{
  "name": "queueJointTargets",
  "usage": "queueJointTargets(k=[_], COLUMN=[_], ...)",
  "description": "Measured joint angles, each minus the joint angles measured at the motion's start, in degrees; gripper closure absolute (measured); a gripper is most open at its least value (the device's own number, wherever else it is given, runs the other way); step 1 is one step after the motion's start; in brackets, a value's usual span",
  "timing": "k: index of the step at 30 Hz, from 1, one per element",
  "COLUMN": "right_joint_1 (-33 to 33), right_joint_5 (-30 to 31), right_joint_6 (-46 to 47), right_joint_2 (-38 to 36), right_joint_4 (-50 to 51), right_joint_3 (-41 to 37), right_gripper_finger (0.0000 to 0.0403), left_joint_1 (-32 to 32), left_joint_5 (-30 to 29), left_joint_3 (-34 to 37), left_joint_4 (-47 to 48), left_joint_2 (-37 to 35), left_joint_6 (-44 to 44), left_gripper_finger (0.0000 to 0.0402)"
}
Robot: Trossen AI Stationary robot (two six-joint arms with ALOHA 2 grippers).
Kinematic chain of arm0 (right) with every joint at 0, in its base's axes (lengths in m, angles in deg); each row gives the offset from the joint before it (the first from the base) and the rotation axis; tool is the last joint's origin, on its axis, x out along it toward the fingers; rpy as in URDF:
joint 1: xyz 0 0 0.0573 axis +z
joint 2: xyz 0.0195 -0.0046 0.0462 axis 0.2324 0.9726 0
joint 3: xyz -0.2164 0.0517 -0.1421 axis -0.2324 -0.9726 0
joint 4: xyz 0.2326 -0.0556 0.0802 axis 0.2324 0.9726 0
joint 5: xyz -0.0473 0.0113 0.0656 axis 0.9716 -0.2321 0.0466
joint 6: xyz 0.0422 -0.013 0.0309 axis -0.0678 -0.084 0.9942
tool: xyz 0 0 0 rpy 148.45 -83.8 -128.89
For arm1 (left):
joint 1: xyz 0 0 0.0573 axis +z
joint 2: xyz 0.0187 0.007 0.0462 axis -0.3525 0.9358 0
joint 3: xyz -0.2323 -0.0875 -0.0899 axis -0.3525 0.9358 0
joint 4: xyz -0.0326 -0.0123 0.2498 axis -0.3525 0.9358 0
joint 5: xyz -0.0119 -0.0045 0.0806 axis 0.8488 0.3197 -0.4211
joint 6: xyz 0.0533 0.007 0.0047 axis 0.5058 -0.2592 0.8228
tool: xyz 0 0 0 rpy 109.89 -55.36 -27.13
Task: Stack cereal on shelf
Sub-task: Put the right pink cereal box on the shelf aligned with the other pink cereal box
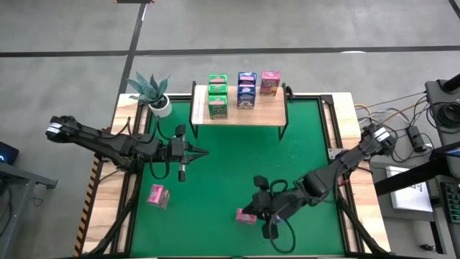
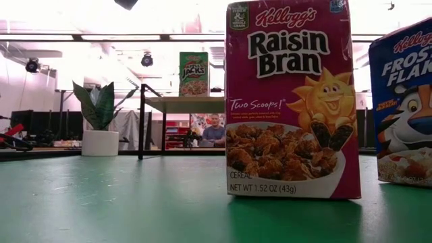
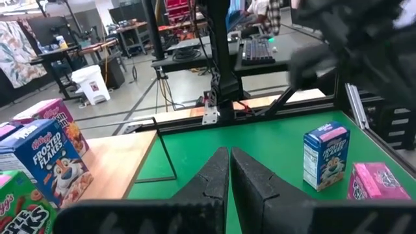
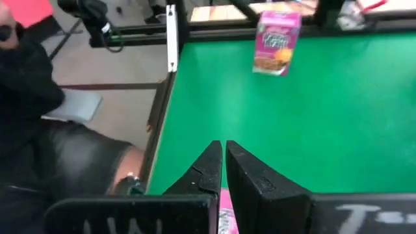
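Cereal: pink box (image 1: 246,215) lies just beside your right fingers (image 1: 253,211).
Right fingers together, nearer; left fingers (image 1: 203,152) together.

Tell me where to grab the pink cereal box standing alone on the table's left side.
Grip the pink cereal box across its two narrow sides, near the top, probably coming down from above with the left gripper. It stands upright with nothing touching it, and its broad faces look too wide.

A robotics lab or workshop: concrete floor (image 1: 72,29), cluttered workbenches (image 3: 123,32), cables (image 1: 402,119) beside the green-topped table (image 1: 230,180).
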Motion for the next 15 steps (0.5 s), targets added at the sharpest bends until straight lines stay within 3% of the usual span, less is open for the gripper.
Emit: queueJointTargets(k=[9,15], right_joint_1=[2.4,2.3], right_joint_5=[0.3,4.6], right_joint_6=[5.3,7.1], right_joint_2=[7.0,10.0], right_joint_4=[9.0,15.7], right_joint_3=[4.1,5.8], right_gripper_finger=[0.039,0.039], left_joint_1=[-0.1,-0.1], left_joint_5=[0.0,0.0], left_joint_3=[0.0,0.0], left_joint_4=[-1.6,-2.8], left_joint_2=[0.6,1.0], left_joint_6=[0.6,2.1], left_gripper_finger=[0.0402,0.0402])
